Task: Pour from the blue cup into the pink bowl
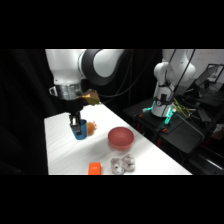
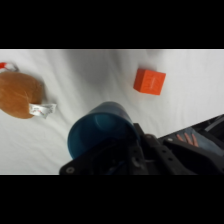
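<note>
Presently: blue cup (image 1: 78,131), small, rigid, likely light and slick-walled, near the table's (image 1: 65,160) far left edge, gripper (image 1: 76,122) apparently closed on its rim, best held there; pink bowl (image 1: 120,138) mid-table, well apart.

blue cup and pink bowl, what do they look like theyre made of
The blue cup looks like plastic: one even, saturated blue inside and out, a thin smooth rim and a soft sheen, though glazed ceramic cannot be ruled out. The pink bowl also looks like moulded plastic: uniform reddish-pink, plain smooth sides, matte with hardly any highlight. Neither shows grain, print or a metallic glint.
</note>
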